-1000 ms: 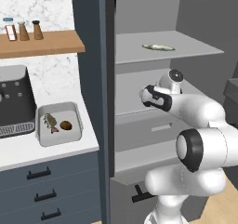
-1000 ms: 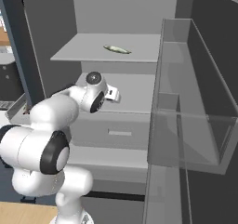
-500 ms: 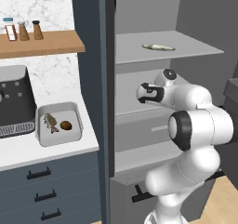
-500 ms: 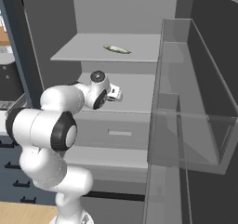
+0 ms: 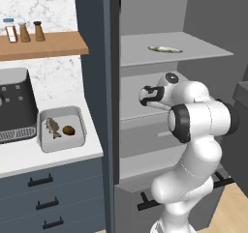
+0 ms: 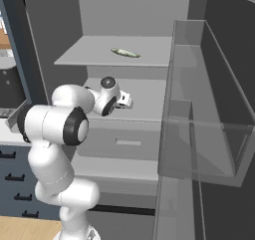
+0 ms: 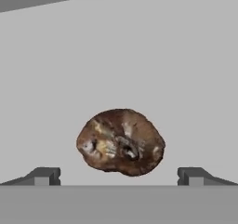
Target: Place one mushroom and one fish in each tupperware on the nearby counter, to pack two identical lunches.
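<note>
where the claw (image 7: 119, 175) gapes, a lumpy brown mushroom (image 7: 120, 141) sits.

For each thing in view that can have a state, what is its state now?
pincer: open, fingertips either side of the mushroom, not closed on it
mushroom: lying on a fridge shelf, not held
fish: lying on the upper fridge shelf
tupperware: on the counter, uncovered, already holding a fish and a mushroom

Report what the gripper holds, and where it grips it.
Nothing held. The gripper is open, fingertips apart on either side of the mushroom on the fridge shelf.
</note>
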{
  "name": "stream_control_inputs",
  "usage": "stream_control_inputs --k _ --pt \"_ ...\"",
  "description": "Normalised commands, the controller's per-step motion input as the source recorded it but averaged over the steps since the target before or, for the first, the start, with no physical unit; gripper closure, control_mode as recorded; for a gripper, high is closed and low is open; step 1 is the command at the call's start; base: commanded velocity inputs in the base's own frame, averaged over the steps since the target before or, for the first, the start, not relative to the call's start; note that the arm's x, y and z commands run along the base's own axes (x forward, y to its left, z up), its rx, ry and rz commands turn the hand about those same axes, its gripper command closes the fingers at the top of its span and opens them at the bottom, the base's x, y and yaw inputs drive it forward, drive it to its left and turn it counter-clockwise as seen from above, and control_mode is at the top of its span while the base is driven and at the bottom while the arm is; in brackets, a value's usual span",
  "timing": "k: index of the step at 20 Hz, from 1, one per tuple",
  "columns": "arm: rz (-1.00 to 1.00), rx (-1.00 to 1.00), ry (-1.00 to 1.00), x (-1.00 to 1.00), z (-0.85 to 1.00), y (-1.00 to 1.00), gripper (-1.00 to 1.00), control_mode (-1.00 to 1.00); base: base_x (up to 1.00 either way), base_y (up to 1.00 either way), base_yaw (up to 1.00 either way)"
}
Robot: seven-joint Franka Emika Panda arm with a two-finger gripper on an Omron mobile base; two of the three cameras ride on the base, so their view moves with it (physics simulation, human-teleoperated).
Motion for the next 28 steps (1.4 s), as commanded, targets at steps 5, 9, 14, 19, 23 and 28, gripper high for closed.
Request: stream_control_inputs --k 5,9,14,19,23,28 --pt "0.0 0.0 0.0 0.32 -0.2 0.0 -1.0 -1.0 0.0 0.0 0.0" --pt "0.0 0.0 0.0 0.31 -0.19 0.0 -1.0 -1.0 0.0 0.0 0.0" --pt "0.0 0.0 0.0 0.26 -0.18 0.0 -1.0 -1.0 0.0 0.0 0.0" --pt "0.0 0.0 0.08 -0.08 -0.42 0.0 -1.0 -1.0 0.0 0.0 0.0" --pt "-0.02 0.0 0.09 -0.25 -0.47 0.0 1.0 -1.0 0.0 0.0 0.0" --pt "-0.02 0.0 0.09 -0.14 -0.47 0.0 1.0 -1.0 0.0 0.0 0.0"
